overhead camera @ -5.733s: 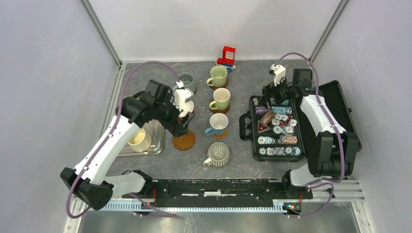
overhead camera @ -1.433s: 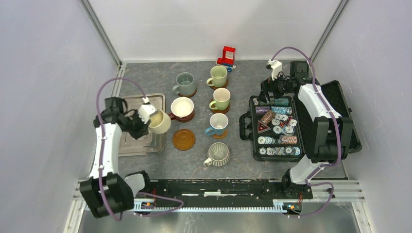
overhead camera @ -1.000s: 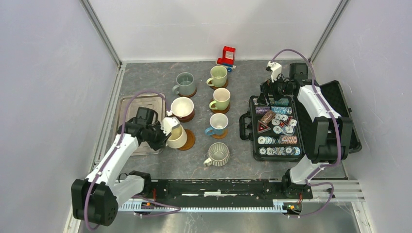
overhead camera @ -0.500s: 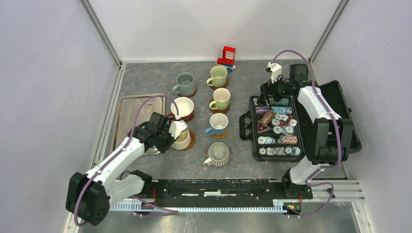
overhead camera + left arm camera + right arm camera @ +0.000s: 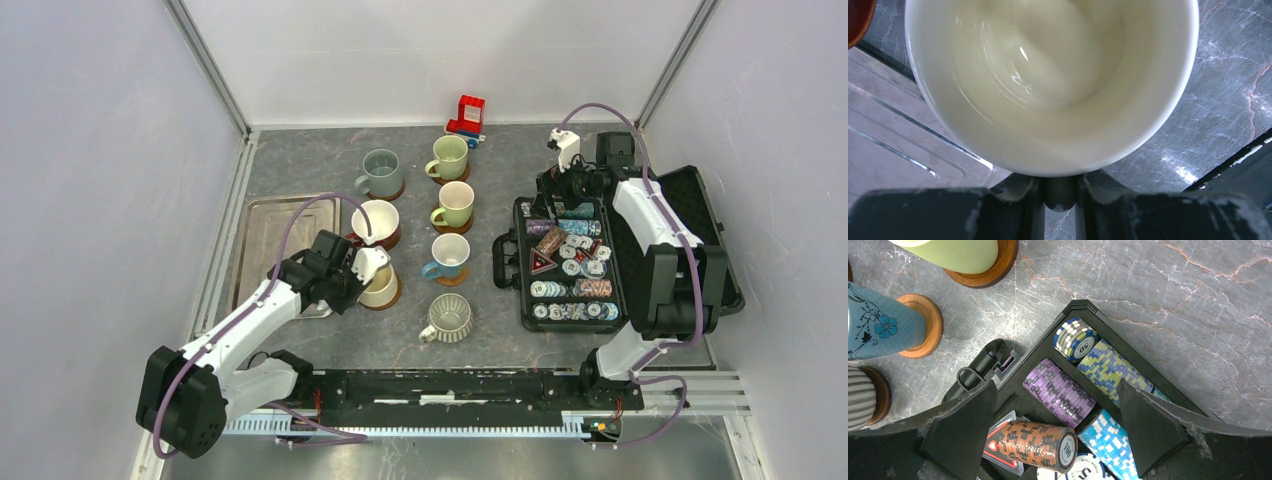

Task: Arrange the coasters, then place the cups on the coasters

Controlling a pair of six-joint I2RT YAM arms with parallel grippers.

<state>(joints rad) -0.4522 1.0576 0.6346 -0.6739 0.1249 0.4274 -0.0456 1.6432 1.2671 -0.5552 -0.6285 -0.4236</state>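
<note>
The step in hand looks like seating the cream-yellow mug (image 5: 379, 285) on the one coaster (image 5: 397, 292) that has no cup settled on it, just off the right edge of the metal tray (image 5: 262, 225), near the tray's nearer right corner. From above, the mug covers most of that brown disc and only a sliver shows on the side away from the tray, so the mug seems to sit a little toward the tray. Whether its base is touching the wood cannot be told. To do this well, I would nudge the mug slightly away from the tray until it is centred, level it, and lower it straight down so the base lands inside the raised rim and not on it. I would let go only once it rests flat, then draw back toward the tray without catching the handle. The left tool (image 5: 1060, 191) is clenched on the mug, its two dark fingers pinched close at the near wall; the exact part held is hidden. The right tool (image 5: 1056, 410) is spread wide and holds nothing, well apart from the tray beyond the rows of cups, hanging over the poker chip case (image 5: 520, 262) on the table (image 5: 300, 165).
</note>
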